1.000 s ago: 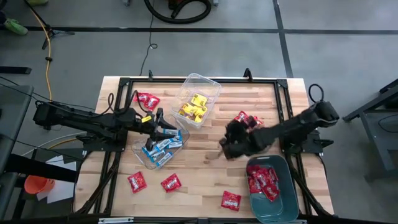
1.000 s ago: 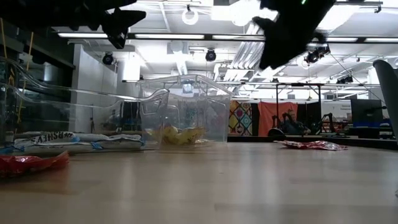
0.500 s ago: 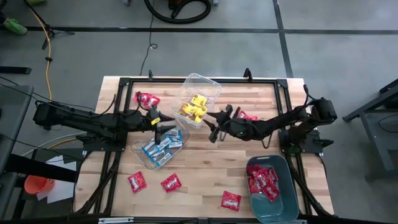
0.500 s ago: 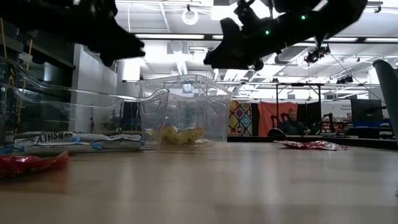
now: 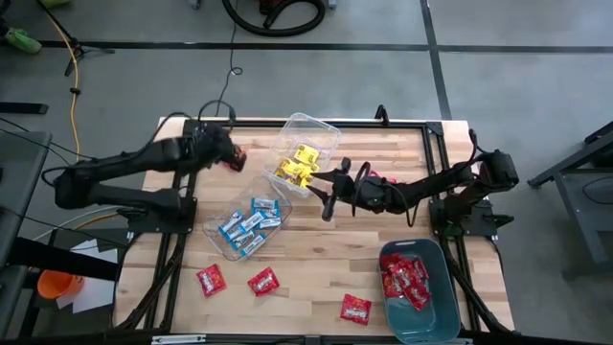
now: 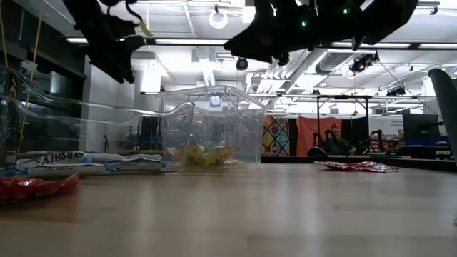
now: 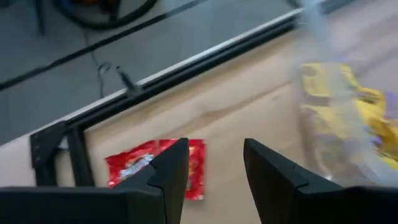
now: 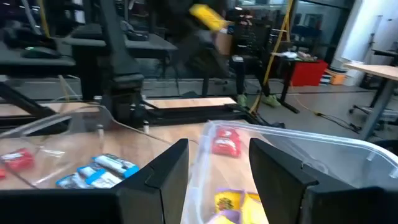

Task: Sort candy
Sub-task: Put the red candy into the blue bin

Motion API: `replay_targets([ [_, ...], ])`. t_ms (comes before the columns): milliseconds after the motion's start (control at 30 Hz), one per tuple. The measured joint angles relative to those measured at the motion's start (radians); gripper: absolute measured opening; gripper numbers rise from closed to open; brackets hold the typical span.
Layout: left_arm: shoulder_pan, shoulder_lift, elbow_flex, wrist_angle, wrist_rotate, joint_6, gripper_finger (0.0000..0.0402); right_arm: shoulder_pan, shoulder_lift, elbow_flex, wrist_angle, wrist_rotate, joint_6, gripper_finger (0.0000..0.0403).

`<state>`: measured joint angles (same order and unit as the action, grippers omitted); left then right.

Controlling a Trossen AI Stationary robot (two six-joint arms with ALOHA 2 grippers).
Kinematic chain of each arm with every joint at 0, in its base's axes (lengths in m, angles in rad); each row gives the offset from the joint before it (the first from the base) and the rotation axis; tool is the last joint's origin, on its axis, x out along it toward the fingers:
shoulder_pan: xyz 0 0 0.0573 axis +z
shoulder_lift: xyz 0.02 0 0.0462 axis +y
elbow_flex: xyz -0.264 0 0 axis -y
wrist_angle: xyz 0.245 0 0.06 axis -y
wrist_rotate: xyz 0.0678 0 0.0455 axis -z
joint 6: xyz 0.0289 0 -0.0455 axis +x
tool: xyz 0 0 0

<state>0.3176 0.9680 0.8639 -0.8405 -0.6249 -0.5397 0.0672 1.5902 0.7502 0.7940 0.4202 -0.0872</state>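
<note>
Candy packets are spread over the table. Red candy lies loose near the front edge (image 5: pixel 212 279), (image 5: pixel 262 281), (image 5: pixel 355 309), and one red packet (image 7: pixel 155 165) lies flat at the far left. Yellow candy (image 5: pixel 299 163) fills a clear tub (image 5: pixel 321 129). Light blue candy (image 5: pixel 247 225) lies in a second clear tub. My left gripper (image 7: pixel 214 146) hovers open above the far-left red packet (image 5: pixel 233 158), slanting down at it. My right gripper (image 5: pixel 332 189) is open and level, its fingers facing the yellow tub's rim (image 8: pixel 311 146).
A teal bin (image 5: pixel 442 316) holding red candy stands at the front right. One more red packet (image 5: pixel 375 177) lies behind the right arm. A black metal frame (image 5: pixel 402 123) runs round the table's edges. Bare wood lies between the tubs and the teal bin.
My left gripper has swung from above the blue candy's tub toward the table's far edge, tipping down over the far-left red packet. My right gripper has moved from beside the teal bin toward the table's left, has turned level and now faces the yellow tub.
</note>
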Motion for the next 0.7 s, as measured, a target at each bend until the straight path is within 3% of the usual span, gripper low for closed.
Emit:
replay_targets([
  [333, 0.346, 0.225, 0.019, -0.064, 0.239, 0.081, 0.0140, -0.004, 0.000, 0.007, -0.006, -0.012, 0.000, 0.0165],
  [533, 0.405, 0.384, 0.019, -0.019, 0.337, 0.137, 0.0140, -0.004, 0.000, 0.007, -0.011, -0.012, -0.001, 0.0165],
  [700, 0.417, 0.489, 0.019, -0.019, 0.347, 0.155, 0.0140, -0.004, -0.001, 0.008, -0.053, -0.012, 0.002, 0.0165],
])
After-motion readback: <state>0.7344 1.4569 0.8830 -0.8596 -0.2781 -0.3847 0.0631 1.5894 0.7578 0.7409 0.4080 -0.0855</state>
